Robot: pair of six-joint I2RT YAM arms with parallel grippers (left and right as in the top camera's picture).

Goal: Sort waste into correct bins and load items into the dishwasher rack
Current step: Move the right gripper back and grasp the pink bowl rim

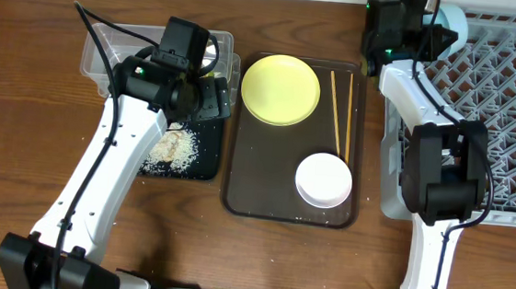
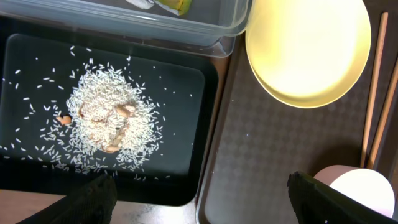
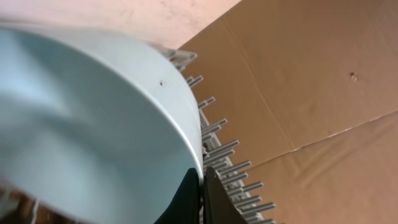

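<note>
Smooth light blue bowl (image 3: 93, 124) rim-pinched by right gripper (image 3: 202, 190); left gripper (image 2: 205, 202) wide

wooden table (image 1: 22, 98), clear tub (image 1: 98, 47), black tray (image 1: 206, 161), brown serving tray (image 1: 265, 173), grey rack (image 1: 510, 109)

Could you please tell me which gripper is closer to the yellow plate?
Left. The left gripper hangs open just beside the yellow plate, by the black tray; the right gripper is farther off at the rack, pinching the blue bowl.
</note>
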